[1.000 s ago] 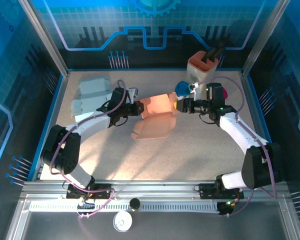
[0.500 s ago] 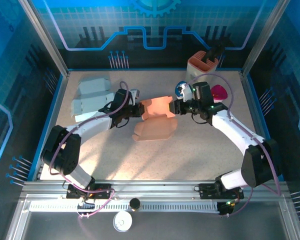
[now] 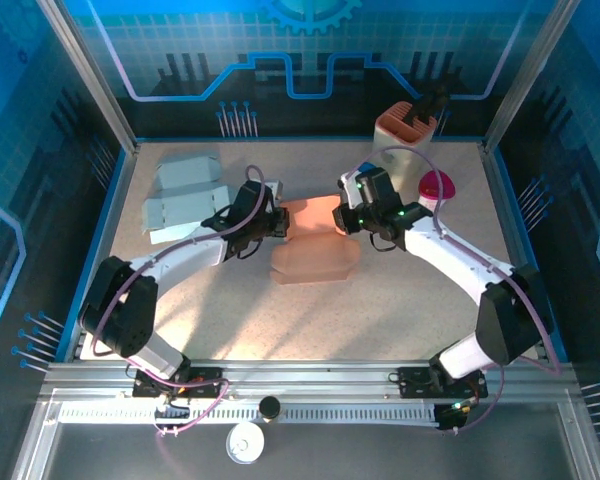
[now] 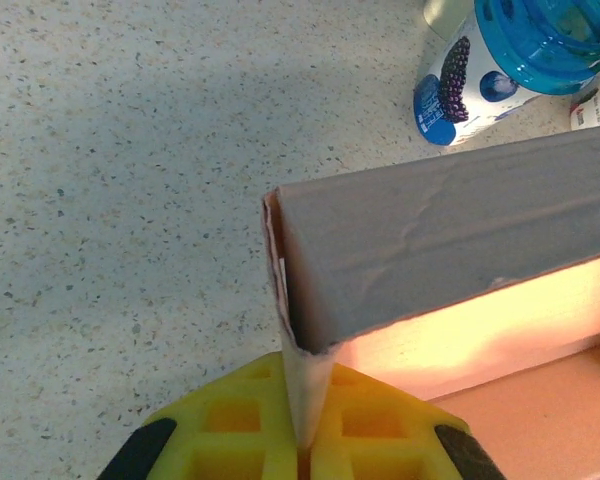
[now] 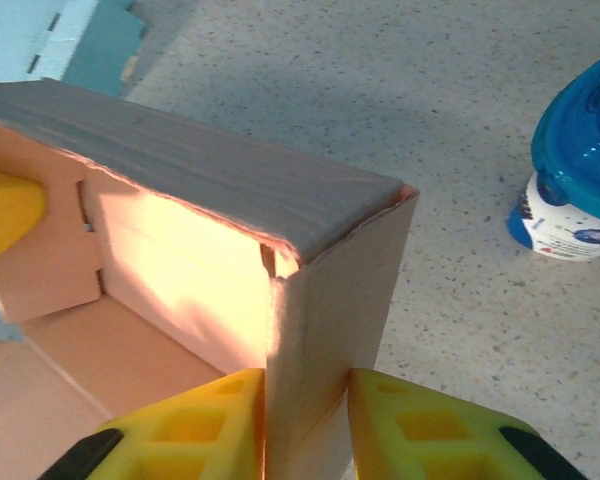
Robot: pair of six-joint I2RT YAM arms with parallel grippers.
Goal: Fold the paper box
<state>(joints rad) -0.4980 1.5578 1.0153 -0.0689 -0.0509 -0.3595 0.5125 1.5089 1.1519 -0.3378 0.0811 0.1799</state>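
The paper box (image 3: 315, 232) is orange-pink cardboard, half raised in the middle of the table, with a flat flap (image 3: 315, 262) lying toward the near side. My left gripper (image 3: 278, 222) holds its left end. In the left wrist view the yellow fingers (image 4: 230, 420) are shut (image 4: 305, 440) on the thin edge of the box's wall (image 4: 450, 230). My right gripper (image 3: 346, 218) is at the box's right end. There its two yellow fingers (image 5: 200, 425) straddle the upright side wall (image 5: 330, 300), the gripper (image 5: 305, 425) still closing on it.
Light-blue flattened boxes (image 3: 185, 195) lie at the back left. An orange holder (image 3: 405, 130) stands at the back right, with a pink-lidded cup (image 3: 435, 190) near it. A blue-lidded cup (image 5: 580, 170) stands just beyond the box's right end.
My right gripper has moved left to the box's right end and is closing onto its side wall. The left gripper has kept its grip and shifted slightly right.
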